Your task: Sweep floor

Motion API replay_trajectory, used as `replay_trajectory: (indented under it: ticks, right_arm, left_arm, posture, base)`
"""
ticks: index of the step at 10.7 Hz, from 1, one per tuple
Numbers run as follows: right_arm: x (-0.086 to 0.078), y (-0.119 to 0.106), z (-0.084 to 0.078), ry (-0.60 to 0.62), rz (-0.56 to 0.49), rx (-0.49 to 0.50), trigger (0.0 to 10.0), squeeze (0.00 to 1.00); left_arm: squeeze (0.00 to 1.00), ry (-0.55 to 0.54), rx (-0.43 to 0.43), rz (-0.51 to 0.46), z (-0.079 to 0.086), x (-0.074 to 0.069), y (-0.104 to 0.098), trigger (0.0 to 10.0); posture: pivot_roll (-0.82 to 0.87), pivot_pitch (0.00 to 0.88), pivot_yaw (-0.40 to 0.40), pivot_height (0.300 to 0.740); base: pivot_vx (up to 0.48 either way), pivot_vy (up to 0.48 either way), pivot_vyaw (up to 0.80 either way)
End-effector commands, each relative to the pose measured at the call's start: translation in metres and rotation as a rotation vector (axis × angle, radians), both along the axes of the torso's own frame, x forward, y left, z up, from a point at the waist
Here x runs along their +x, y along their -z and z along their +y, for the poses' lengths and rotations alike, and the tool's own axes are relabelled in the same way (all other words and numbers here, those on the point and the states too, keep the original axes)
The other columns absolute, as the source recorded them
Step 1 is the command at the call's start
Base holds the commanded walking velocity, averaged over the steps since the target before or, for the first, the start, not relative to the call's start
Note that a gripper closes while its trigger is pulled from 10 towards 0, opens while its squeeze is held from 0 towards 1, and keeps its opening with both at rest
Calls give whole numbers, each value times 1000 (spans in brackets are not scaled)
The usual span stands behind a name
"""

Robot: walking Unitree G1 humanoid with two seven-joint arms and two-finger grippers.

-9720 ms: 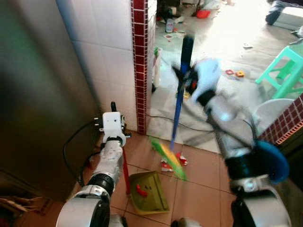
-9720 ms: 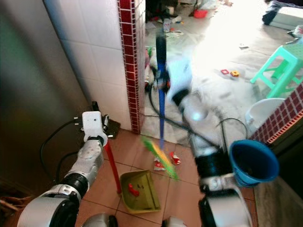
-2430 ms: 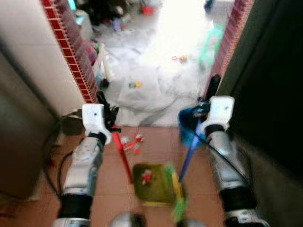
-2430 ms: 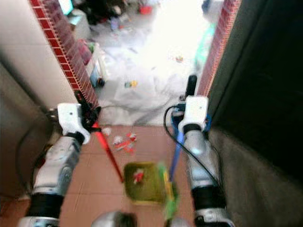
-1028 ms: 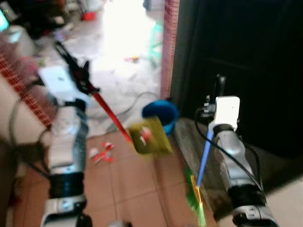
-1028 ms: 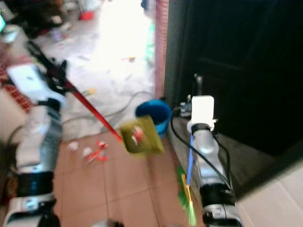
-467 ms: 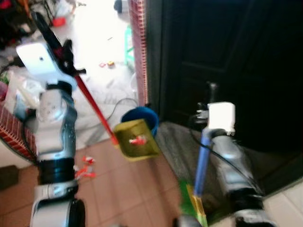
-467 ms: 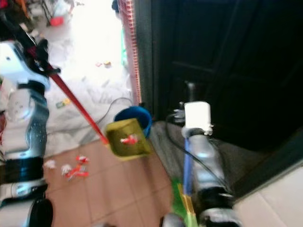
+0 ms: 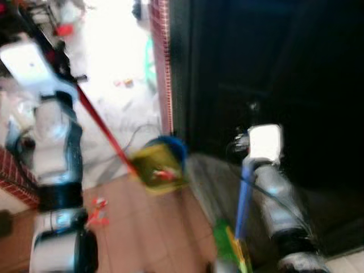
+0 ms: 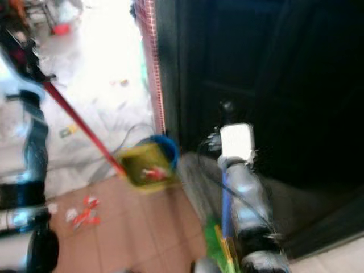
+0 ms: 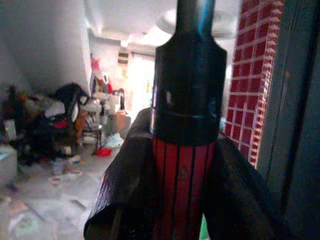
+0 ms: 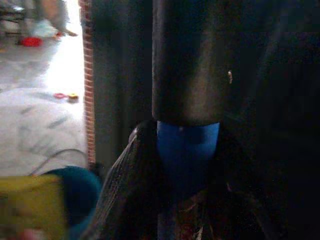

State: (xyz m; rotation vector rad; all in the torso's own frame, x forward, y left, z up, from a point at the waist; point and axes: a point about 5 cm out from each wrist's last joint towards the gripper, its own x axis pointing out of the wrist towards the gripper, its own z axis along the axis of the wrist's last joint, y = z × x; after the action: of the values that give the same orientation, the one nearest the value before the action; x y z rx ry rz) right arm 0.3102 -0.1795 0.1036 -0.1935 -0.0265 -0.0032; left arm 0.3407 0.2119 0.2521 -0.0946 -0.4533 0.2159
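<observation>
My left gripper (image 11: pixel 182 192) is shut on the red handle (image 9: pixel 99 128) of a yellow-green dustpan (image 9: pixel 156 168). The handle slants down from the raised gripper (image 9: pixel 54 54). The pan hangs in the air, right against the front of a blue bucket (image 9: pixel 177 147), and holds red scraps (image 9: pixel 163 174). My right gripper (image 12: pixel 187 170) is shut on the blue broom handle (image 9: pixel 244 196), held upright beside the dark door. The green bristles (image 9: pixel 230 244) are at the floor near my feet. More red scraps (image 9: pixel 95 210) lie on the brown tiles at left.
A dark door or cabinet front (image 9: pixel 273 68) stands at the right, with a red-tiled pillar edge (image 9: pixel 162 68) beside it. A cable (image 9: pixel 139 133) runs over the pale floor beyond. A green stool (image 9: pixel 149 57) and scattered clutter stand in the bright room behind.
The camera has swung right toward the dark door. The dustpan has come off the floor and moved right and up to the blue bucket. The broom has stayed upright in my right gripper.
</observation>
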Motion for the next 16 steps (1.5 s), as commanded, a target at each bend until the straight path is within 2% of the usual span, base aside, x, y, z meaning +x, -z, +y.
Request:
replay_trajectory:
  ticks: [1, 6, 9, 13, 16]
  right_arm:
    - [3, -11, 10, -36, -48, 2, 10000, 0]
    - [1, -8, 11, -38, -37, 2, 10000, 0]
    - [2, -9, 12, -41, -41, 3, 10000, 0]
    - [2, -9, 13, -42, -40, 3, 10000, 0]
    - [3, -8, 14, -44, -37, 5, 10000, 0]
  left_arm:
    - [0, -40, -16, -101, 11, -5, -20, 10000]
    - [0, -146, 16, -115, 33, -3, -22, 10000]
    - [0, -120, 17, -101, 20, 0, -14, 10000]
    - [0, -112, 19, -96, 17, 1, -11, 10000]
    - [0, -97, 15, -95, 14, 2, -9, 10000]
  posture:
    - [-118, 0, 54, 740]
    - [-119, 0, 49, 740]
    - [-121, 0, 51, 740]
    - [-121, 0, 54, 740]
    - [-118, 0, 53, 740]
  base:
    - [341, 341, 0]
    - [334, 273, 0]
    - [457, 0, 0]
    - [442, 0, 0]
    - [0, 0, 0]
